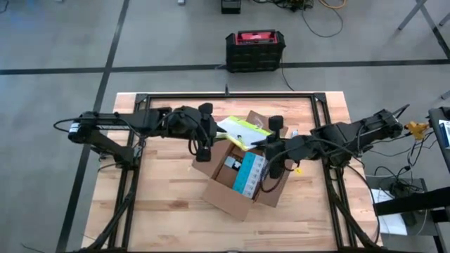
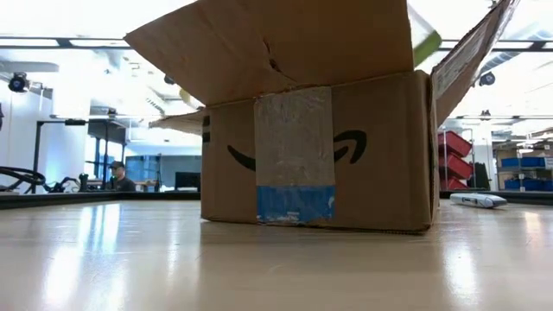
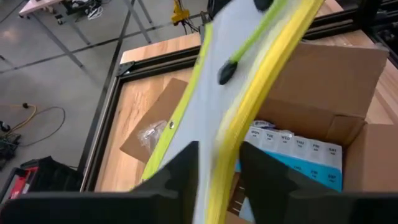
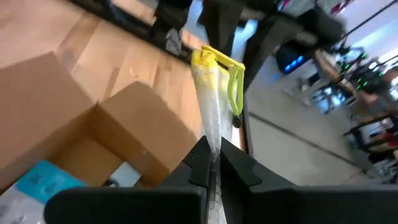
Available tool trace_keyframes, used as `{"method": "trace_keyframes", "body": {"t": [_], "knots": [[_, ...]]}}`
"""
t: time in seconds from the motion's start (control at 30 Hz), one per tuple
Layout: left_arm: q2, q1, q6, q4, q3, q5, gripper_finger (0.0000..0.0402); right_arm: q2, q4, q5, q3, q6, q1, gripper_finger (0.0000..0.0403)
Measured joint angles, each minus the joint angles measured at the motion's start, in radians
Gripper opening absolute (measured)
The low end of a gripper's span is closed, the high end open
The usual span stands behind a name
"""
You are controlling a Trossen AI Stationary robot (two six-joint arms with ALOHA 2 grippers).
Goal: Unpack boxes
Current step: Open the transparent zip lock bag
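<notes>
While one box (image 1: 242,184) lies open, only the right gripper's jaws pinch one pouch (image 1: 242,128).

Low view: cardboard box (image 2: 315,155) fills the frame, its raised flaps cut off at the top edge; both arms and the contents hidden behind it. Small pale object (image 2: 478,200) on the table beside it, too small to identify. Left wrist view: yellow-edged pouch (image 3: 249,93) blurred (runs out of frame). Lettering on the blue pack (image 3: 292,155) names days of the week.
</notes>
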State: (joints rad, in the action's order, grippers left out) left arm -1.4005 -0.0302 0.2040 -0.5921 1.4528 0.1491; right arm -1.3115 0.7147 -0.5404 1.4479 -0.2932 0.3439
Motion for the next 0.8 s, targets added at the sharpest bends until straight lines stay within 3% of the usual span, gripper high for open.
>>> {"method": "trace_keyframes", "body": {"t": [0.2, 0.37, 0.57, 0.8], "knots": [[0.030, 0.000, -0.034, -0.055, 0.000, -0.043, 0.0229, -0.014, 0.081, 0.022, 0.000, 0.102, 0.002, 0.0000], [0.011, -0.018, -0.066, 0.071, -0.025, -0.139, 0.0278, -0.037, 0.095, 0.125, -0.001, 0.140, 0.002, 0.0000], [-0.063, -0.054, -0.003, 0.216, -0.075, -0.144, 0.0275, -0.071, 0.102, 0.273, -0.001, 0.165, 0.002, 0.0000], [-0.165, -0.059, 0.000, 0.300, -0.075, -0.200, 0.0248, -0.094, 0.123, 0.297, -0.001, 0.198, 0.003, 0.0000]]}}
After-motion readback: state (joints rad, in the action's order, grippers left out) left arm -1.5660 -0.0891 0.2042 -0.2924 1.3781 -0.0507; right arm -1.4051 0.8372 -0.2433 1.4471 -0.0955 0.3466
